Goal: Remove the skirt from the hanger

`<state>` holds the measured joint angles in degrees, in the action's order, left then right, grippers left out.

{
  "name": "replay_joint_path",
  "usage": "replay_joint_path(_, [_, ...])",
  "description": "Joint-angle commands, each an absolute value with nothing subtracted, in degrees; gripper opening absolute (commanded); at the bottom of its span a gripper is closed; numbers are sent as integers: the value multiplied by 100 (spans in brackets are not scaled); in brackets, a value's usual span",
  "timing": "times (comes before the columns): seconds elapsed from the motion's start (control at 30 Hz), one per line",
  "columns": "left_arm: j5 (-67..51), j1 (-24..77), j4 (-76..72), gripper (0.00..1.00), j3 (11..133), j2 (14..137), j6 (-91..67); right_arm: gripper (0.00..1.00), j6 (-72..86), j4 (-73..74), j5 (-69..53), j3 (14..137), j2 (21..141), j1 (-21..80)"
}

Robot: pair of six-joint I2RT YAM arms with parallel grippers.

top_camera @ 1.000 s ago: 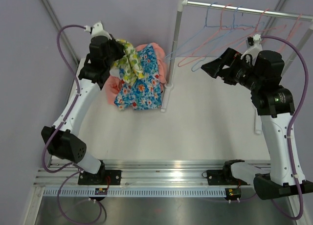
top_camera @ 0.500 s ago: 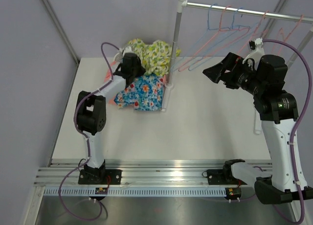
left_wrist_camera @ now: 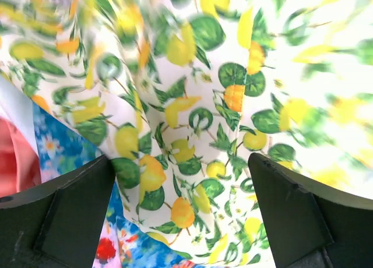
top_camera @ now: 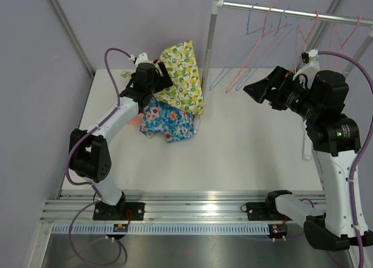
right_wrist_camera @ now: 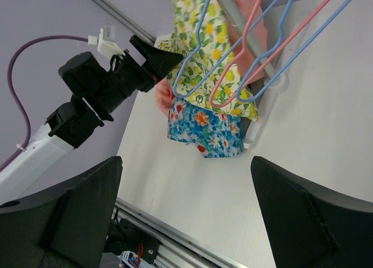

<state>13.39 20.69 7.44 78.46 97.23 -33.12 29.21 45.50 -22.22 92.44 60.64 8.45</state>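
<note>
L gripper (top_camera: 162, 76) is out at the back-left of the table (top_camera: 245, 145), right up against the lemon-print skirt (top_camera: 183, 76). In your L wrist view both fingers (left_wrist_camera: 64, 204) sit at the bottom corners, jaws wide apart. There's mostly lemon fabric across the gap and beyond it, with blue flowered and pink cloth at the lower left, and the pads aren't pinching anything.

The skirt is off the hanger. It's spread at the back of the table just left of the rack post (top_camera: 208, 52), w/ one edge close to or touching the post. You can't tell which from above. Its lower edge overlaps a blue flowered cloth (top_camera: 166, 121) lying flat on the table in front of it. A bit of pink cloth (top_camera: 135, 120) pokes out on the left of that pile, under the L arm.

R gripper (top_camera: 256, 84) is up in the air, right of the post and well apart from the skirt. It points left toward the rack, jaws fully apart w/ nothing btw them. Your R wrist view looks past its two fingers at the L arm, the skirt and the blue cloth.

Blue and pink wire hangers (top_camera: 249, 23) hook over the rail (top_camera: 291, 11) at top right, tilted. Their lower ends swing toward the post, just above and beside the R gripper, and it isn't touching them.
</note>
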Motion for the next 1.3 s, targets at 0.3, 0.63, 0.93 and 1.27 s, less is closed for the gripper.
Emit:
replay_joint_path(0.3, [1353, 2153, 3603, 99, 10584, 8520, -2522, 99, 2980, 5159, -2364, 9931, 5608, 826])
replay_joint_path(0.63, [1273, 3103, 3356, 99, 6551, 3765, -2154, 100, 2672, 4819, -2127, 9336, 4686, 861])
replay_joint_path(0.93, [2196, 3103, 3920, 99, 4644, 1410, -1951, 100, 2962, 3833, -1591, 7806, 3367, 870])
replay_joint_path(1.27, [2883, 3094, 3990, 99, 4183, 694, -2030, 99, 3146, 3762, -125, 6944, 1856, 861])
